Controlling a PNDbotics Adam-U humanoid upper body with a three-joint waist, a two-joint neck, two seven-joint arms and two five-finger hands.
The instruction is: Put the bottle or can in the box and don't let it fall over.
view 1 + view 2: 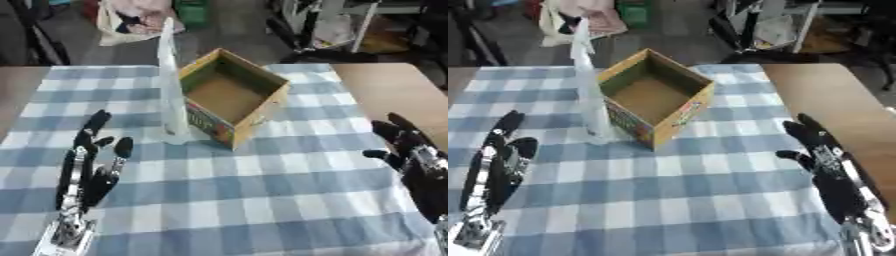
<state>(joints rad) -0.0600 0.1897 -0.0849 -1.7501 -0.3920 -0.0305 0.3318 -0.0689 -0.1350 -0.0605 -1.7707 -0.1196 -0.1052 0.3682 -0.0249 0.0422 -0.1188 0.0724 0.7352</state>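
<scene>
A tall clear plastic bottle (172,90) stands upright on the blue checked cloth, touching or just beside the left side of an open cardboard box (230,95). The box is empty inside, with a printed green and red front wall. My left hand (86,165) is held open at the lower left, fingers pointing up toward the bottle, well short of it. My right hand (824,165) is held open at the lower right, fingers straight, apart from the box.
The checked cloth (262,185) covers most of the wooden table (394,85), whose bare top shows at the right. Beyond the far edge are bags, a green crate and chair legs on the floor.
</scene>
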